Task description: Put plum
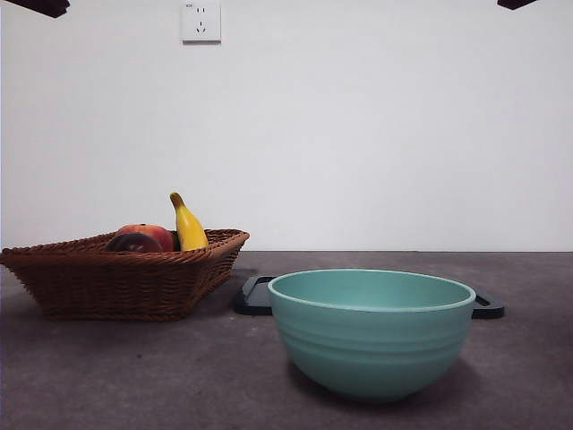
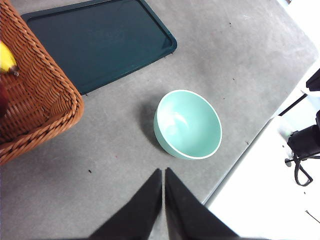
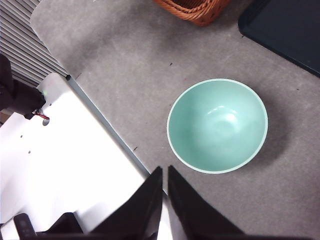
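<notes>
Nothing done yet: dark maroon round plum (image 1: 132, 243) sits in woven brown wicker basket (image 1: 107, 278), mid-left of front view, w/ left hand (image 2: 163, 172) & right hand (image 3: 164, 171) both closed, empty, above grey bench (image 1: 134, 376).

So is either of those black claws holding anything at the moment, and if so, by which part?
Nothing is held. The left gripper and the right gripper are both shut on empty air above the table. The plum lies in the wicker basket.
</notes>
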